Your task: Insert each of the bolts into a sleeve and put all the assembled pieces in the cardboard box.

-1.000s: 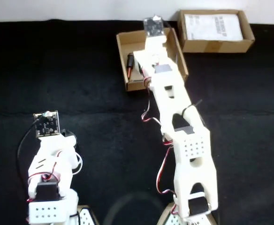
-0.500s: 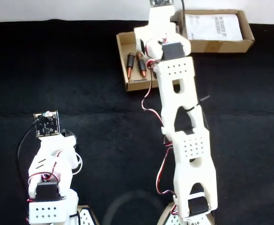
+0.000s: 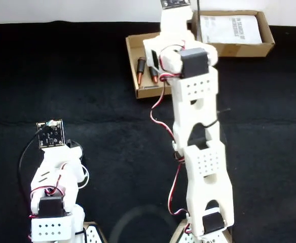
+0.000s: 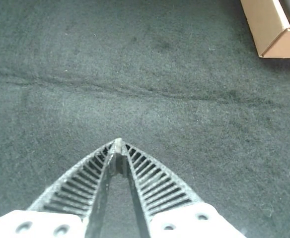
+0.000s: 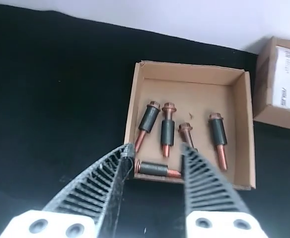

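High view: table (image 3: 77, 91) under black felt-like cloth with faint creases across it, and a white strip (image 3: 62, 10) beyond the far edge. Right arm (image 3: 201, 162) is stretched toward the far side, wrist over the cardboard box (image 3: 134, 50). Two assembled pieces (image 3: 141, 69) show in the box beside the arm. Second box (image 3: 239, 49) with a printed sheet sits just beside it at the cloth's far edge. Left arm (image 3: 54, 177) is folded at the near side, well apart from both boxes. Left wrist view: left fingers (image 4: 155, 183) closed tip to tip, holding nothing, over wrinkled cloth, with a corner of the cardboard box ahead. Right wrist view: right fingers (image 5: 204, 183) spread apart, holding nothing, above the cardboard box's near wall. Five assembled pieces lie inside, four roughly parallel and one crosswise along the near wall, with the white strip behind.
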Available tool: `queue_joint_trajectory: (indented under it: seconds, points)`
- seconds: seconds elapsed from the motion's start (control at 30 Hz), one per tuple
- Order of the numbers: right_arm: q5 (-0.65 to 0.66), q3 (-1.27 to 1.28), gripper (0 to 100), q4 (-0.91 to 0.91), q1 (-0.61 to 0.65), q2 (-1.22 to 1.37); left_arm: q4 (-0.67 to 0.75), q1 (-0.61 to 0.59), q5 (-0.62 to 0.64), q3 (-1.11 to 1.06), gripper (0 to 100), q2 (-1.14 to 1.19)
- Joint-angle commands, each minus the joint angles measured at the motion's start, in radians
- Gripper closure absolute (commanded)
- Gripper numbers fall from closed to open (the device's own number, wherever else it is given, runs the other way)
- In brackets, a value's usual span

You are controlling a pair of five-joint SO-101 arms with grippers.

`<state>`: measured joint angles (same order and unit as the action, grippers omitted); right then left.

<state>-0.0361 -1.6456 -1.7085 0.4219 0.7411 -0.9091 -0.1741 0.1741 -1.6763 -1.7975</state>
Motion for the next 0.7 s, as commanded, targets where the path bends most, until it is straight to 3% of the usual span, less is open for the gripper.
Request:
queue_joint_trajectory:
  seconds: [0.0, 0.13, 0.53, 0.67]
  points:
    - [0.008, -0.131, 93.7, -0.053, 0.007, -0.151, 0.000, 0.012, 0.003, -0.018, 99, -0.008]
    - [0.008, -0.131, 99.1, -0.053, -0.001, -0.237, 0.000, 0.012, 0.003, -0.018, 99, -0.008]
    - [0.012, -0.127, 99.2, -0.056, -0.012, -0.519, -0.002, 0.012, 0.003, -0.018, 99, -0.008]
    - [0.012, -0.005, 99.2, -0.056, -0.031, -0.630, -0.002, 0.012, 0.003, -0.018, 99, -0.007]
